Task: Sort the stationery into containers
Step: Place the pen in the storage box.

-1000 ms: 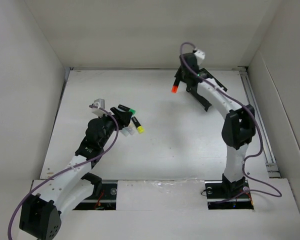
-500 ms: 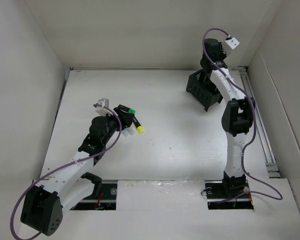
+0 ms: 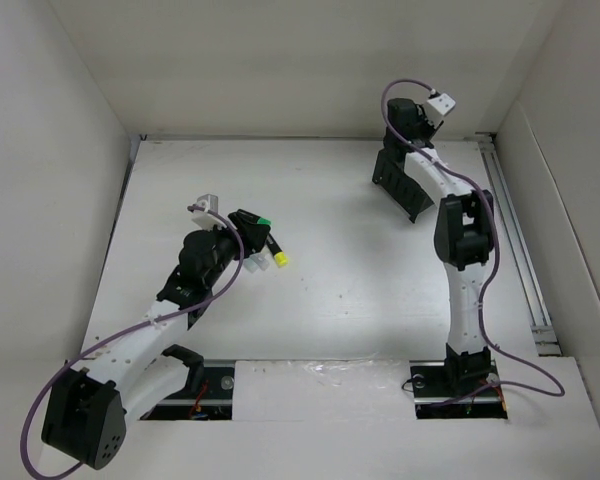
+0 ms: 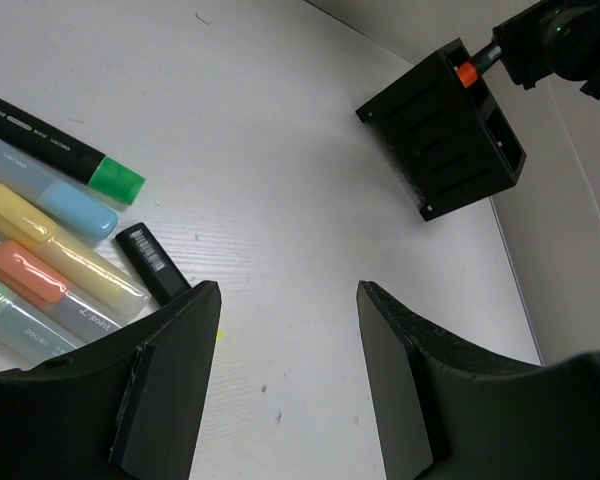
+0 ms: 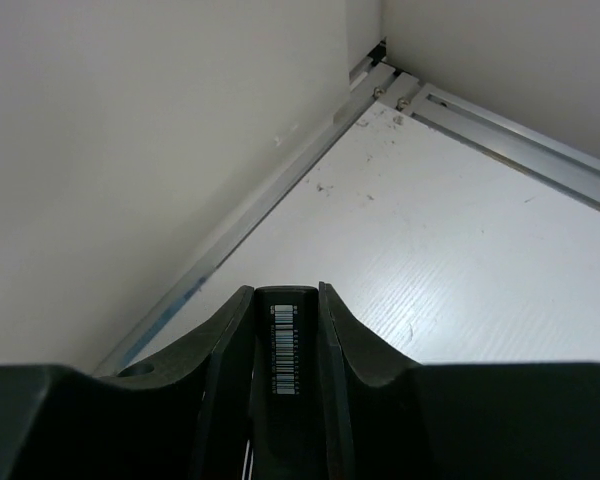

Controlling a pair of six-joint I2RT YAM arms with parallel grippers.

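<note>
Six markers (image 4: 60, 245) lie side by side left of the bench's middle, just beyond the left gripper (image 4: 283, 300), whose fingers stand spread. Near the far right corner the right gripper (image 5: 283, 305) pinches an orange-tipped marker (image 4: 467, 72), its coloured end at the open top of the black mesh box (image 4: 445, 130); which compartment it is over cannot be told. The box stands close to the far edge, and metal rails (image 5: 500, 130) meet at the corner behind it. A wide stretch of bare bench separates the two arms, running from the middle to the near edge. The bench (image 3: 360, 280) is white, faintly ribbed and lightly scuffed, closed in by pale walls (image 3: 280, 60) on three sides.
</note>
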